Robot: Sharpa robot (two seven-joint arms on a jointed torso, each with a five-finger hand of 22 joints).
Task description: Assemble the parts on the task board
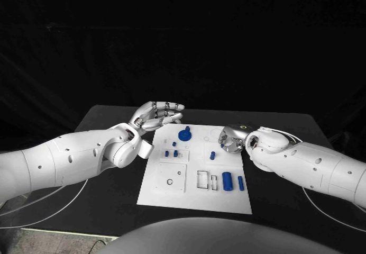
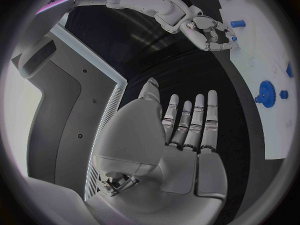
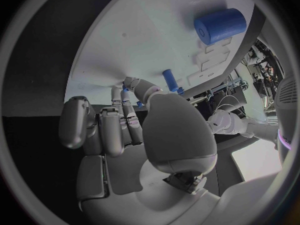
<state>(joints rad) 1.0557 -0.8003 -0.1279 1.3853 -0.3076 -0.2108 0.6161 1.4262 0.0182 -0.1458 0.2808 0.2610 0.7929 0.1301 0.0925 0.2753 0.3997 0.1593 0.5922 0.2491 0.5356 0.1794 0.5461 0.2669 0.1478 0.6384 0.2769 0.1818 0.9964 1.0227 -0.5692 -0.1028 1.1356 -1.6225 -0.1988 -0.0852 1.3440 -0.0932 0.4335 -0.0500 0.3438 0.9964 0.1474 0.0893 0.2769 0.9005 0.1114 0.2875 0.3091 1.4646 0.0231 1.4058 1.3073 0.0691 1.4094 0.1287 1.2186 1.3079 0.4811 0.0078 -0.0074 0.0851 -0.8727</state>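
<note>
Centrally on the black table [image 1: 107,174] lay the white task board [image 1: 229,198], a long plate running away from the robot. Several blue parts sat on it. A blue gear [image 1: 184,135] stood near the far end, with its knob pointing up. Two small blue pegs [image 1: 172,153] stood side by side closer to the left edge, and a single small peg [image 1: 212,155] stood near the middle. Toward the near right, a thick blue cylinder [image 1: 226,180] lay on its side just beside a thinner blue rod [image 1: 241,183]. Empty rectangular recesses lay beside them and near the left edge.

The left hand [image 1: 156,115] hovered over the table just beyond the board's far left corner, apart from the board. Its fingers were spread and lightly curved, and it held nothing. From the left wrist view the same hand [image 2: 187,130] showed its fingers straight and side by side, with the gear [image 2: 267,91] off to one side.

The right hand [image 1: 231,138] was at the board's far right edge. In the right wrist view, its fingertips [image 3: 132,83] were bent down against the white board next to a small blue peg [image 3: 170,79]. Whether it actually pinched a part could not be told.
</note>
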